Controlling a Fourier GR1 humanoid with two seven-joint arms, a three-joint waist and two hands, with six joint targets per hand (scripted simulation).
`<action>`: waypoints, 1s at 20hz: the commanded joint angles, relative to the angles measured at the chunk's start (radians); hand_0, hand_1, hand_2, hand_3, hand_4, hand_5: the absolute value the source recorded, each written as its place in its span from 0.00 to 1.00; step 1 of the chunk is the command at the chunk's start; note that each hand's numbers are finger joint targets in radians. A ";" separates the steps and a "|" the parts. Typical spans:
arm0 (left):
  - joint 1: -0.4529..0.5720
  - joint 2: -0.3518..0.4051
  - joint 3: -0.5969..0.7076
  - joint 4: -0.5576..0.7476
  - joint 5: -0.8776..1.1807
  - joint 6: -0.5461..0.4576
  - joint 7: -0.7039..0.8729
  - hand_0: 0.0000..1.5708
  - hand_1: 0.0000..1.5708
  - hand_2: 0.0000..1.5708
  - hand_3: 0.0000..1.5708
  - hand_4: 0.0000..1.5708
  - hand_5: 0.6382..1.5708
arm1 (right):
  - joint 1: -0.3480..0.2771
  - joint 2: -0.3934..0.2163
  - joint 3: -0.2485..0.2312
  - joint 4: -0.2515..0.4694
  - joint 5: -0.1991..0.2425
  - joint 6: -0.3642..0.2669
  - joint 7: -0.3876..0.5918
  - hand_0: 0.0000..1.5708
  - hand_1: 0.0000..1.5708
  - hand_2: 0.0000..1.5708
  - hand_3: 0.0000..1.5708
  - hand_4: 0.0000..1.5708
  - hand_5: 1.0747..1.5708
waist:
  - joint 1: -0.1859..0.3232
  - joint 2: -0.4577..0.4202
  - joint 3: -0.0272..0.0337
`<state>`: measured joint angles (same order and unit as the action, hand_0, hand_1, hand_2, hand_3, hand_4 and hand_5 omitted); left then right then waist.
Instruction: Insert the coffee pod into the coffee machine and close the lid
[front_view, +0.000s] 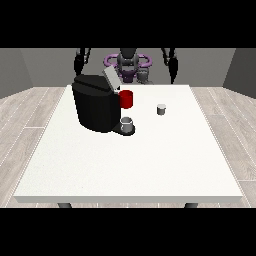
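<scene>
A black coffee machine (95, 104) stands on the left half of the white table (130, 165). Its grey lid (111, 79) is tilted up and open. A red part (126, 99) shows at the machine's right side, and a grey cup (127, 123) sits on its base below. The small grey coffee pod (161, 109) stands upright on the table, to the right of the machine and apart from it. Both hands are raised behind the table's far edge, far from the pod: the hand at the view's left (78, 64) and the hand at the view's right (173, 72). Both hold nothing, fingers relaxed.
The robot's torso (128, 65) is behind the far edge, with a purple ring around it. Wooden floor surrounds the table. Bare white tabletop stretches from the machine and the pod to the near edge.
</scene>
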<state>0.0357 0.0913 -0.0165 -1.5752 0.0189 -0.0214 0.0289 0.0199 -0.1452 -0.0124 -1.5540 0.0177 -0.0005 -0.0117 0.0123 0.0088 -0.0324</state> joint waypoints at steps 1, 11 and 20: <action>0.038 0.004 -0.039 0.006 -0.032 -0.024 -0.029 0.00 0.00 0.00 0.00 0.00 1.00 | -0.004 -0.007 0.010 -0.026 0.004 0.007 0.065 0.00 0.00 0.00 0.00 0.00 1.00 | -0.002 -0.047 0.0320; -0.201 0.311 0.040 0.115 -0.194 -0.148 -0.116 0.00 0.00 0.00 0.00 0.00 1.00 | -0.090 0.073 0.040 -0.030 0.133 -0.156 -0.016 0.00 0.00 0.00 0.00 0.00 1.00 | -0.114 0.078 0.0319; -0.353 0.404 0.067 0.376 -0.298 -0.186 -0.129 0.00 0.00 0.00 0.00 0.00 1.00 | -0.122 0.087 0.118 -0.090 0.163 -0.118 0.034 0.00 0.00 0.00 0.00 0.00 1.00 | -0.212 0.166 0.0316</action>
<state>-0.2824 0.4431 0.0342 -1.3172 -0.2382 -0.1848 -0.0517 -0.1089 -0.0658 0.0612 -1.5958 0.1677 -0.1379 -0.0109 -0.1547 0.1463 -0.0005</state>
